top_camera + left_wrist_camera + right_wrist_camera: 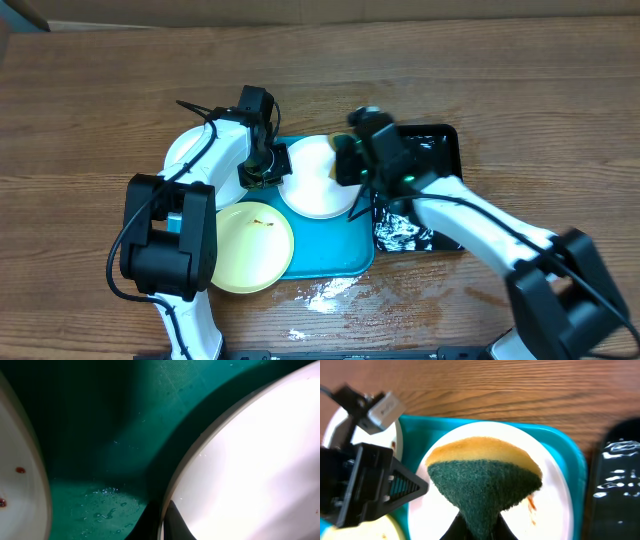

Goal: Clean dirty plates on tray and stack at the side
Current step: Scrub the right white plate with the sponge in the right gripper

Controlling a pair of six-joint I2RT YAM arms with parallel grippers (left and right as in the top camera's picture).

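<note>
Overhead: white plate (315, 195) on teal tray (345, 255), mid counter (500, 80); left gripper (266, 172) at its left rim
Left wrist: jaws clamped on that rim
Right wrist: right gripper (477, 529) clamped on sponge (485, 472) over plate, red smear (531, 504) beside

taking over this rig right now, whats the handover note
Left end effector: shut on the rim of the white plate, which lies on the teal tray.
Right end effector: shut on the sponge, held over that plate.
Done: no stack I can confirm. A second white plate lies on the left end of the tray, cleanliness unclear.
Left: a red smear shows on the white plate, and the yellow plate at the tray's near-left corner has specks. Scrub both, then stack at the side.
</note>
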